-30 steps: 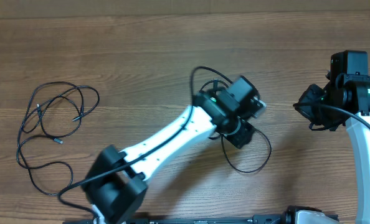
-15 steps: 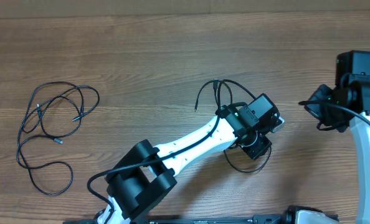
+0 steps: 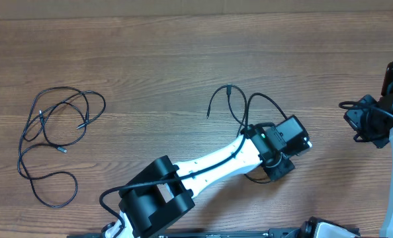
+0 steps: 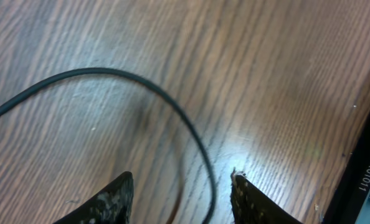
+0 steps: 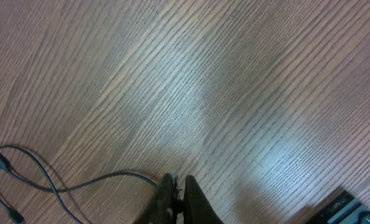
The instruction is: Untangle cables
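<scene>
A pile of thin black cables [image 3: 54,142] lies in loose loops at the table's left. A separate black cable [image 3: 231,99] with a small plug tip lies mid-table, and its loops run under my left arm. My left gripper [image 3: 284,153] is open and low over the table. In the left wrist view this cable [image 4: 172,102] arcs across and passes between the open fingertips [image 4: 182,190] without being gripped. My right gripper [image 3: 367,122] is at the far right with its fingers [image 5: 179,186] pressed together. In the right wrist view a cable [image 5: 79,183] runs up to the left finger, and I cannot tell whether it is pinched.
The wooden table [image 3: 150,59] fills the view. A black strip [image 4: 369,168] runs along the front edge near my left gripper and also shows in the right wrist view [image 5: 353,205]. My left arm [image 3: 203,165] lies across the lower middle.
My left arm has moved right and slightly toward the front, and the middle cable has stayed about where it was. My right gripper has pulled back toward the right edge.
</scene>
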